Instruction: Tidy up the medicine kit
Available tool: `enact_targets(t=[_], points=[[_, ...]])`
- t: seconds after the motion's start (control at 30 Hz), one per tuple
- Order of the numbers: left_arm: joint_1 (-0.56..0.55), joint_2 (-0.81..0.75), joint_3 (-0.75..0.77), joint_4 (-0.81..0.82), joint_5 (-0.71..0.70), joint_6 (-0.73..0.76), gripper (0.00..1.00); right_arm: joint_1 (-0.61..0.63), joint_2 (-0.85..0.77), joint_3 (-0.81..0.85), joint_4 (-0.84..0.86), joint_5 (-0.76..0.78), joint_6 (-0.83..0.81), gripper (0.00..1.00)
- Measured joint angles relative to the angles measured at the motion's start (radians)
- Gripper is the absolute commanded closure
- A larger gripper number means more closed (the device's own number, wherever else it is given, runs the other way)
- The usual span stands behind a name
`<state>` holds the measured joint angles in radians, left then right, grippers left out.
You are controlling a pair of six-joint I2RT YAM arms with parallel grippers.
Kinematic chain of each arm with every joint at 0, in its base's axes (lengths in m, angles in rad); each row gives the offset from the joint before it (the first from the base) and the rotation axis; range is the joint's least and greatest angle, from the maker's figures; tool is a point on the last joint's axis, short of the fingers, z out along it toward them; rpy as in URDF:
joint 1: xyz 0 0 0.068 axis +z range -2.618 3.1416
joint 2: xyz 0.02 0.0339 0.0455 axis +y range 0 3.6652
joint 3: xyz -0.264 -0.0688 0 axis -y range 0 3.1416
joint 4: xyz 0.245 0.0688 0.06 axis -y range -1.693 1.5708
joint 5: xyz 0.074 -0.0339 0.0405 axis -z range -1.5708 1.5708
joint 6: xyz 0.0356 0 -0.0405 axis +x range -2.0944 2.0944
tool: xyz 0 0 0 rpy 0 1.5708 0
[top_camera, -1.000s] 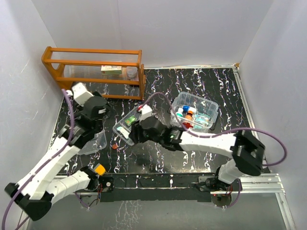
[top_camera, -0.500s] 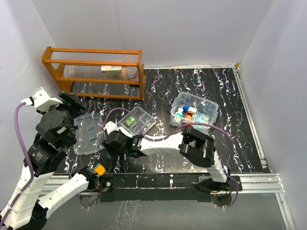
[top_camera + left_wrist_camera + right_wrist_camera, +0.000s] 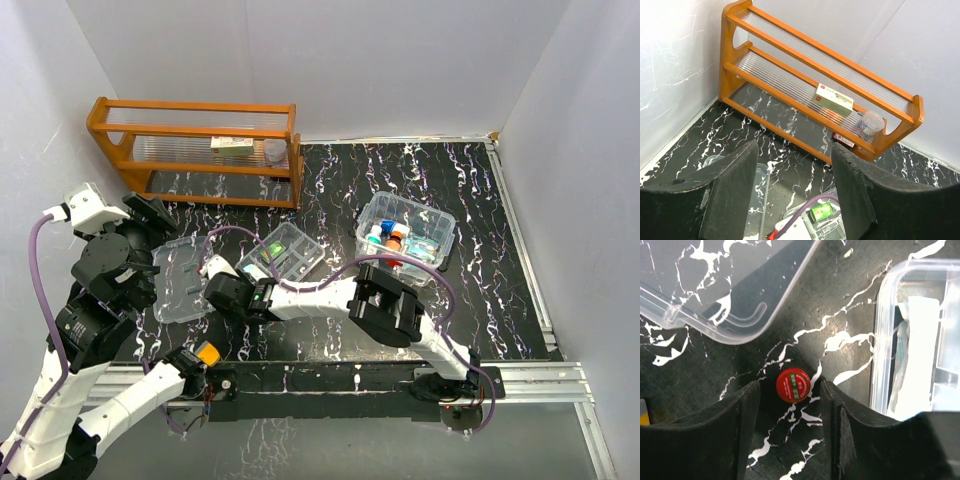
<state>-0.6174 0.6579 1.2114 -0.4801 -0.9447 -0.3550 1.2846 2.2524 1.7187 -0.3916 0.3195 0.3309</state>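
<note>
**While the right claw is hovering over a red cap, the kit is lying in three parts**

As the right claw point(image 3: 790, 432) is reaching far across to the lower left of the overhead view, its fingers point(image 3: 742, 430) are standing spread, pinching nothing. A small red cap point(image 3: 793, 385) is lying on the black marbled bench point(image 3: 450, 320) in the gap just ahead of them. It is close to the right-hand finger, though contact cannot be told.

The flat clear lid point(image 3: 185, 280) is resting at the left of the overhead view. In the wrist view it is filling the upper left, above the cap. The clear divided tray insert point(image 3: 283, 253) is sitting at centre, just right of the claw, with a green item point(image 3: 820, 211) in one compartment. The clear rounded box point(image 3: 445, 220) is standing well apart at the right, holding small bottles point(image 3: 390, 235).

The left claw point(image 3: 793, 150) is hanging raised at the left edge, spread and gripping nothing. It is facing the orange wooden rack point(image 3: 815, 85), which is carrying a carton point(image 3: 832, 100) and a clear jar point(image 3: 870, 122).
</note>
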Motion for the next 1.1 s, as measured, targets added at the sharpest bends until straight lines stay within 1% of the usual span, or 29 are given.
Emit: enact_targets(t=[0.27, 0.37, 0.5, 0.57, 0.7, 0.8, 0.83, 1.1], points=[[0.000, 0.000, -0.003, -0.008, 0.006, -0.001, 0.40, 0.000, 0.030, 0.045, -0.002, 0.004, -0.012, 0.63], [0.000, 0.000, -0.003, -0.014, 0.008, -0.001, 0.40, 0.001, 0.030, 0.045, -0.002, 0.003, -0.011, 0.64], [0.000, 0.002, -0.003, -0.015, 0.010, -0.001, 0.40, 0.001, 0.030, 0.045, -0.002, 0.000, -0.006, 0.56], [0.000, 0.002, -0.003, -0.015, 0.010, -0.001, 0.40, 0.001, 0.030, 0.045, -0.002, 0.000, -0.002, 0.55], [0.000, 0.002, -0.003, -0.015, 0.010, -0.002, 0.40, 0.000, 0.029, 0.037, 0.004, -0.006, 0.030, 0.61], [0.000, 0.002, -0.003, -0.015, 0.010, -0.005, 0.39, -0.001, 0.026, 0.027, 0.011, -0.004, 0.043, 0.70], [0.000, 0.002, -0.003, -0.015, 0.011, -0.006, 0.40, -0.002, 0.025, 0.026, 0.014, -0.003, 0.046, 0.72], [0.000, 0.005, -0.003, -0.017, 0.014, -0.012, 0.39, -0.003, 0.021, 0.026, 0.013, -0.004, 0.050, 0.73]])
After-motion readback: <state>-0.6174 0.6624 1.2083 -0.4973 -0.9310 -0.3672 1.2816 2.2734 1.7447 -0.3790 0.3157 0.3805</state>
